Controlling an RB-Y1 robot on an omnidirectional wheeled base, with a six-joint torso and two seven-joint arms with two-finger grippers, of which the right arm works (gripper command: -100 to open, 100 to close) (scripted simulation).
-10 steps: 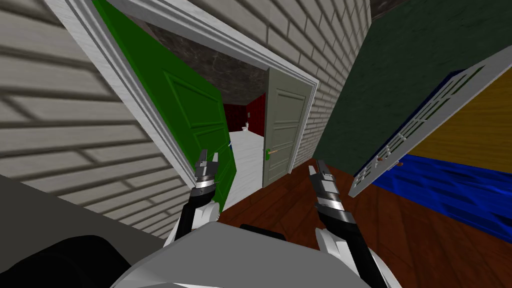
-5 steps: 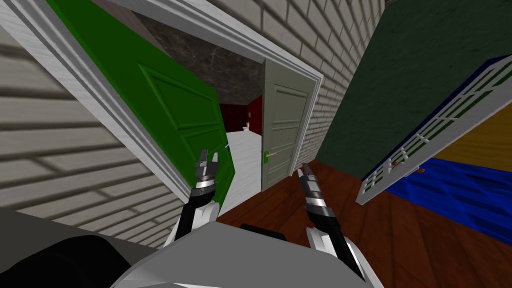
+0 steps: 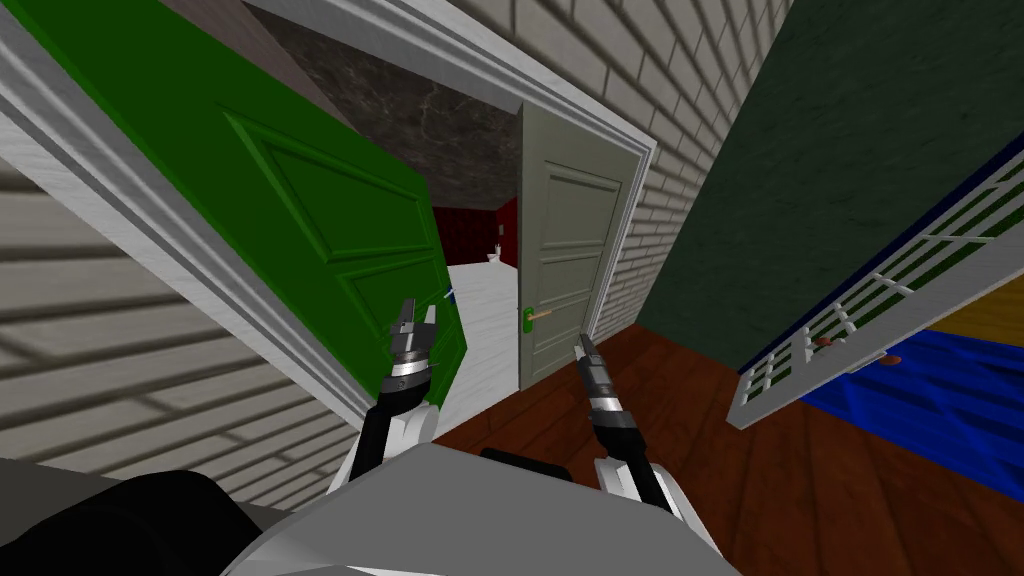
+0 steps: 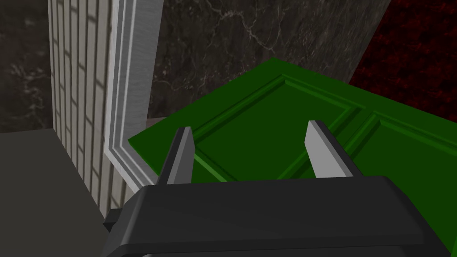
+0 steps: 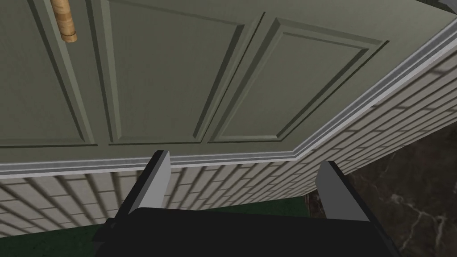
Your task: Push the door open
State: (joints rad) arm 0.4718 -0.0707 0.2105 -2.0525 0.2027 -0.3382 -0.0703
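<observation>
From the head I'm looking steeply down, rolled; the left wrist camera is facing the green door [image 3: 330,230] closely; the right is facing the grey door [image 3: 570,260] from farther; the head view is sharing both.

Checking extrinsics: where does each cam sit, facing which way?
Head view: on the head, down and forward at green door and grey-green door; forearms, left gripper, right gripper show.
Left wrist view: on left hand, facing the green door; open fingers show.
Right wrist view: on right hand, facing the grey-green door and tan handle; open fingers show.
Shared: each wrist view shares its door with the head view.
</observation>
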